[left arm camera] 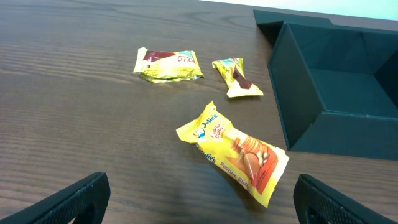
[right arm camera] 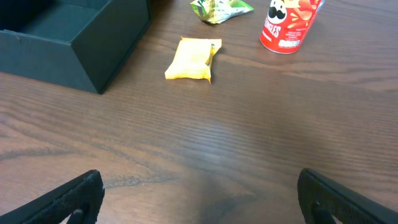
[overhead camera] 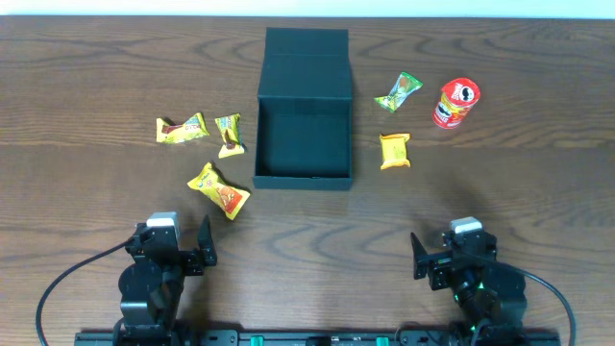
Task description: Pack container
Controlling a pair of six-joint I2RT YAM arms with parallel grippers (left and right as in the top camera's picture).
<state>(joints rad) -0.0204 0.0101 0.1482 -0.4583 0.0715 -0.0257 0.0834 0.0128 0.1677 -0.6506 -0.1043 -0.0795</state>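
The container (overhead camera: pixel 261 144) is a dark teal box at the table's middle, its flap lid (overhead camera: pixel 306 43) laid open behind it and nothing inside. Left of it lie three yellow snack packets (overhead camera: pixel 182 129), (overhead camera: pixel 229 135), (overhead camera: pixel 220 190). To its right are a yellow packet (overhead camera: pixel 395 151), a green packet (overhead camera: pixel 399 92) and a small red chips can (overhead camera: pixel 455 103). My left gripper (overhead camera: pixel 173 242) stands open near the front edge, with the nearest yellow packet (left arm camera: pixel 235 152) just ahead of it. My right gripper (overhead camera: pixel 454 254) is open too, over bare wood, the yellow packet (right arm camera: pixel 191 59) well ahead.
The wooden table (overhead camera: pixel 317 231) is bare between the two grippers and the container's front wall (left arm camera: pixel 298 99). Black cables (overhead camera: pixel 67 279) curve outward from both grippers' wrists to the front edge.
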